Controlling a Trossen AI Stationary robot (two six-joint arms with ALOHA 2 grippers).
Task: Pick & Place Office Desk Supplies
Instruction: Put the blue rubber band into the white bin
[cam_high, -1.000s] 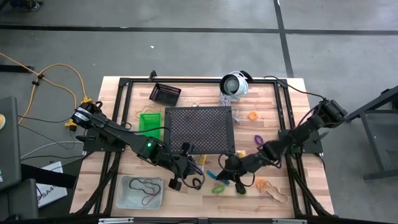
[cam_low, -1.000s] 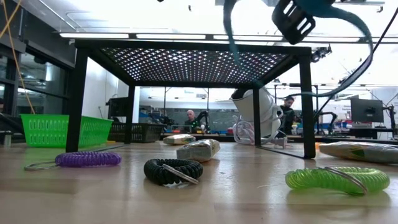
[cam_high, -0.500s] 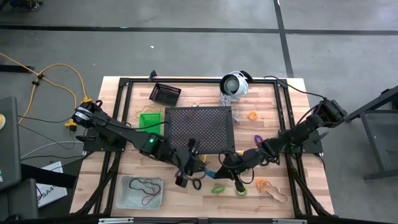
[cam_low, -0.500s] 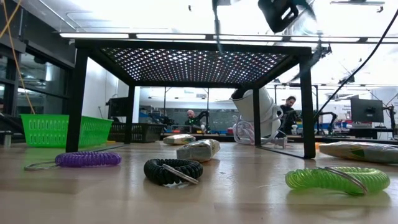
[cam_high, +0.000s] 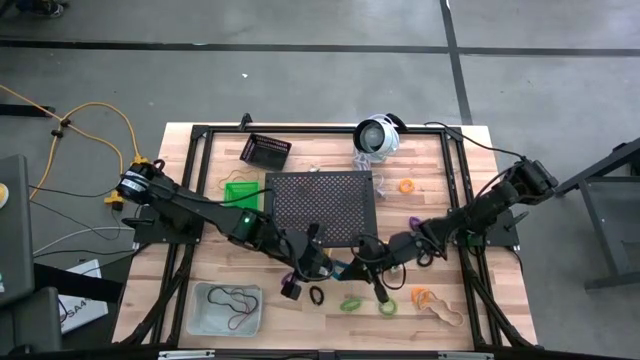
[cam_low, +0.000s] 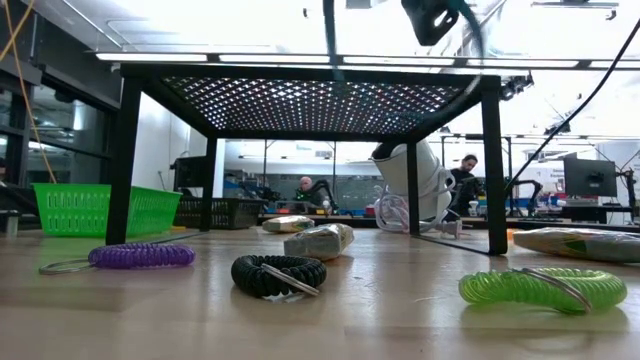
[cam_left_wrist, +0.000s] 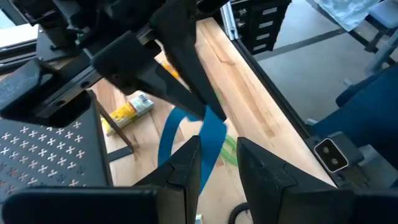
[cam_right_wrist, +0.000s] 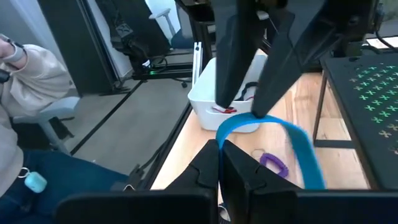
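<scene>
Seen from above, the two claws meet at lower centre of the wooden tabletop (cam_high: 200, 262), just below the black perforated stand (cam_high: 320, 207) that fills the middle. Bare wood lies open at lower left, beside the clear bin (cam_high: 228, 308) near the bottom edge. The right claw (cam_high: 365, 266) pinches one end of a blue band (cam_high: 343, 268) and the left claw is part open around the other, stretched left to right between them above the tabletop. Under them lie a purple loop (cam_high: 290, 279), black loop (cam_high: 317, 295) and green loop (cam_high: 351, 303). A green bin (cam_high: 239, 193) and black bin (cam_high: 265, 150) sit upper left.
</scene>
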